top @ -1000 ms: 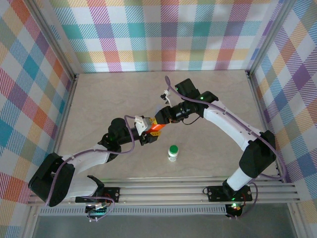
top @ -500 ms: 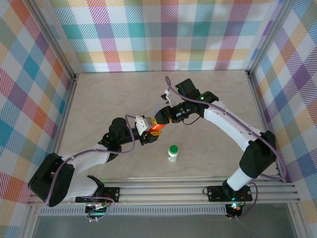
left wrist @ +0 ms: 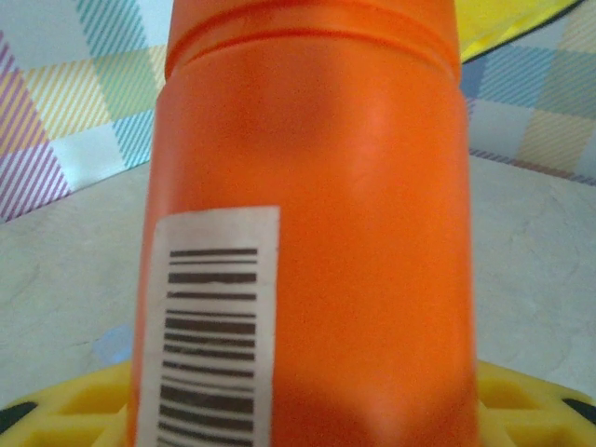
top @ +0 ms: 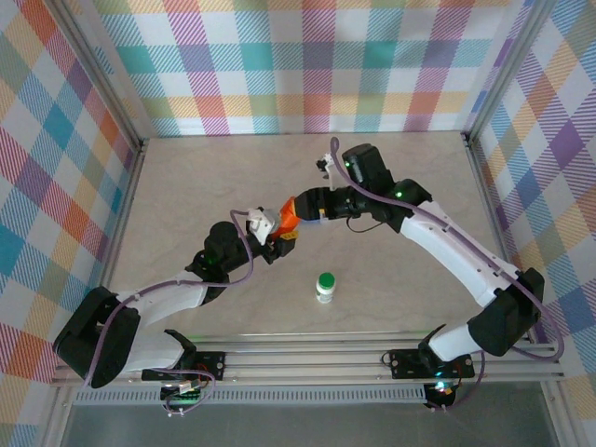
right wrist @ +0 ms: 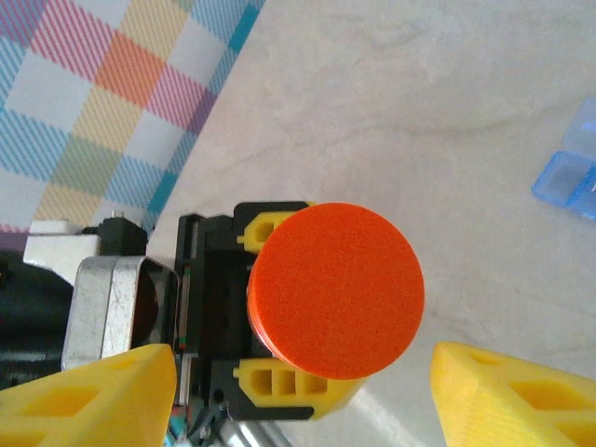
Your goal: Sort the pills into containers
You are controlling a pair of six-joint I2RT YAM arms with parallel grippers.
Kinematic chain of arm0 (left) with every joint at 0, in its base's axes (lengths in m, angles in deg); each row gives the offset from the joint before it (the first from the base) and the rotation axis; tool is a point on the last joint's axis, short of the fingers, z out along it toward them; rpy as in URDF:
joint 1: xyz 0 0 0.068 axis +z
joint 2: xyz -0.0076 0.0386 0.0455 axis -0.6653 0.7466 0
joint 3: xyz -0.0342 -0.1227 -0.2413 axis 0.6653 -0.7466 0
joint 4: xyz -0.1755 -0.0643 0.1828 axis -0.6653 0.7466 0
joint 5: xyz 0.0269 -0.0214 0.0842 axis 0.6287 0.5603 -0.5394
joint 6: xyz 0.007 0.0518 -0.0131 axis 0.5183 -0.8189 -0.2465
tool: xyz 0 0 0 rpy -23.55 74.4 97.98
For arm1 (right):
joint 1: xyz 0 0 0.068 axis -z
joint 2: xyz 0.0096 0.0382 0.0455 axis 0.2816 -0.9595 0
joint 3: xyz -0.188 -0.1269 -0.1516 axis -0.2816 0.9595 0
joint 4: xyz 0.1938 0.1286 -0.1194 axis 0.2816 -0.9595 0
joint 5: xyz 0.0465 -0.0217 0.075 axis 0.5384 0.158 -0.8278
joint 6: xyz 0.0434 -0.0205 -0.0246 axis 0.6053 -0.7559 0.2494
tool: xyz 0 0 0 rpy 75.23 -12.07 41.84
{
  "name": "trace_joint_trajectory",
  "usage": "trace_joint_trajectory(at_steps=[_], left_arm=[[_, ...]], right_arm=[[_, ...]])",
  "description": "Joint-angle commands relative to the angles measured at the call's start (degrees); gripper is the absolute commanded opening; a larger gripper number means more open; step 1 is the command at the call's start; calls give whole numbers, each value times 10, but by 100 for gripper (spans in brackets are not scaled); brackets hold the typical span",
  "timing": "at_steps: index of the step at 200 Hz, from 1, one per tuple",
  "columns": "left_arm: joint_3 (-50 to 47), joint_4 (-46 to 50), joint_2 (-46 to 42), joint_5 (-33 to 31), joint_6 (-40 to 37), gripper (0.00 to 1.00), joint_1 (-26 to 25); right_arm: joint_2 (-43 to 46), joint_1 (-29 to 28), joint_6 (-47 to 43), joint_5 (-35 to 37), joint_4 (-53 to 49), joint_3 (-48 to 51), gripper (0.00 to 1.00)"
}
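Left fingers [right wrist: 276, 380] clamped on orange cylindrical plastic bottle [left wrist: 317, 233], well below its flat orange cap [right wrist: 335, 289]. Right fingers [right wrist: 512, 391] wide, straddling cap, not touching. Pale-blue translucent pill-box [right wrist: 570, 175] on table [right wrist: 419, 93] beyond bottle. Cap on, pills unseen: sorting not started. Label: barcode, no readable text.

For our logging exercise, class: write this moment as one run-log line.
left gripper: shut on orange cylindrical plastic bottle | right gripper: open, straddling its round orange cap | pale-blue translucent pill box: on table
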State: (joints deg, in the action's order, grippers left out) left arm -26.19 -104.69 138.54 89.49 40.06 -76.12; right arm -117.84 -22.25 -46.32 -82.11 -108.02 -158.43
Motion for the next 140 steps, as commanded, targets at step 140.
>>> trace_joint_trajectory(at_steps=[140], left_arm=[[-20, -117, -20, 41, 30, 0, -7]], right_arm=[[-24, -38, 14, -6, 179, 32, 40]])
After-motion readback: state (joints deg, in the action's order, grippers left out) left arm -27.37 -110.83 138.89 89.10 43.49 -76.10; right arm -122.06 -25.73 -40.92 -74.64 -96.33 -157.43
